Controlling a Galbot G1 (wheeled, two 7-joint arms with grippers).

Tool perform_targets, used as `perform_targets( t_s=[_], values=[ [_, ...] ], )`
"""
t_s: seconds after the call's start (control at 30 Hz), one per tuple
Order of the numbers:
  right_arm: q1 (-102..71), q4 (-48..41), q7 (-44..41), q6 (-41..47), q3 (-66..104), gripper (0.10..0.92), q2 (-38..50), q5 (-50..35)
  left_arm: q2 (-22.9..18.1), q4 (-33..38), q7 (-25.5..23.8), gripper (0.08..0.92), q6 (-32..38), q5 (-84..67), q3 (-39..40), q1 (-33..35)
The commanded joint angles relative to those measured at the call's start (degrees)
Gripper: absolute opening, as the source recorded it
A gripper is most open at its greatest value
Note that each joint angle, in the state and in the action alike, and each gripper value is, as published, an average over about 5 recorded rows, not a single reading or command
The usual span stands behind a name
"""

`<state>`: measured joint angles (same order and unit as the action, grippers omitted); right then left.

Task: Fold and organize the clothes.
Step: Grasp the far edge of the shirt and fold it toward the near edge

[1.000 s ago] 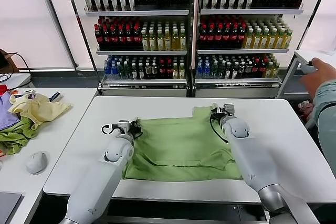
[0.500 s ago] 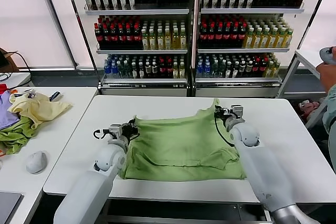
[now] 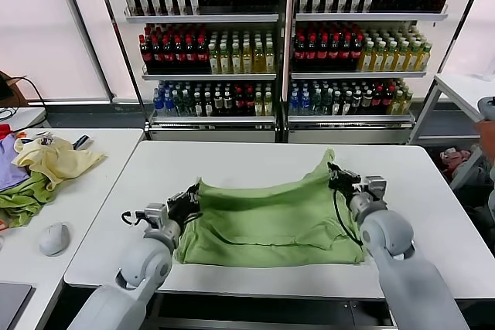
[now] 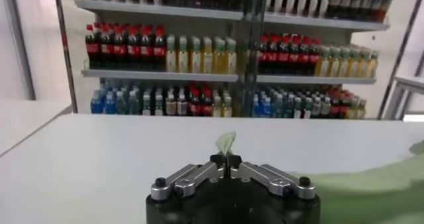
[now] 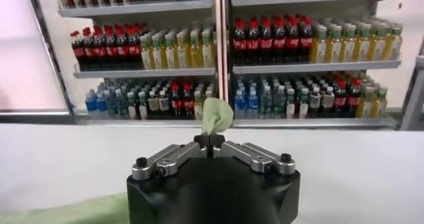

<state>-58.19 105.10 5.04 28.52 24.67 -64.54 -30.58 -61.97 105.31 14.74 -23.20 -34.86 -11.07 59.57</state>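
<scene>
The light green shirt [image 3: 267, 218] lies on the white table [image 3: 232, 158], its far edge lifted and folded toward the near side. My left gripper [image 3: 193, 193] is shut on the shirt's far left corner; a green tip [image 4: 226, 142] sticks out between its pads. My right gripper [image 3: 336, 171] is shut on the far right corner, with a green tip [image 5: 216, 115] above its pads. Both corners are held a little above the table. The collar and chest print are hidden.
A side table [image 3: 85, 191] at left holds a pale yellow garment [image 3: 54, 158], darker green and purple cloths [image 3: 23, 195] and a grey mouse [image 3: 52, 239]. Shelves of bottles [image 3: 282, 36] stand behind. A person's arm [image 3: 487, 137] is at the right edge.
Both grippers have pulled the shirt's far edge toward the near side of the table, lifting it. The person's hand at right has drawn back.
</scene>
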Motion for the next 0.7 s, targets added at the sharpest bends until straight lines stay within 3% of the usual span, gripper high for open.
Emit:
perform_targets(
  t_s=[0.03,0.3,0.7],
  values=[
    [-12.3,9.5,0.2,0.3,6.0,0.115,0.8,1.3,3.1,6.1,-0.2,0.091,0.0,0.2,-0.8,9.0],
    [-13.2,5.5,0.9,1.6,4.1,0.135,-1.3,5.9,2.3,2.4,-1.2,0.114,-1.4,4.6,-0.1,8.9],
    [-14.5,7.2,-0.3,-2.7,2.2,0.464,-2.7,10.0,-0.2,4.8,-0.1,0.445,-0.1,8.7,-2.0,10.5]
  ],
)
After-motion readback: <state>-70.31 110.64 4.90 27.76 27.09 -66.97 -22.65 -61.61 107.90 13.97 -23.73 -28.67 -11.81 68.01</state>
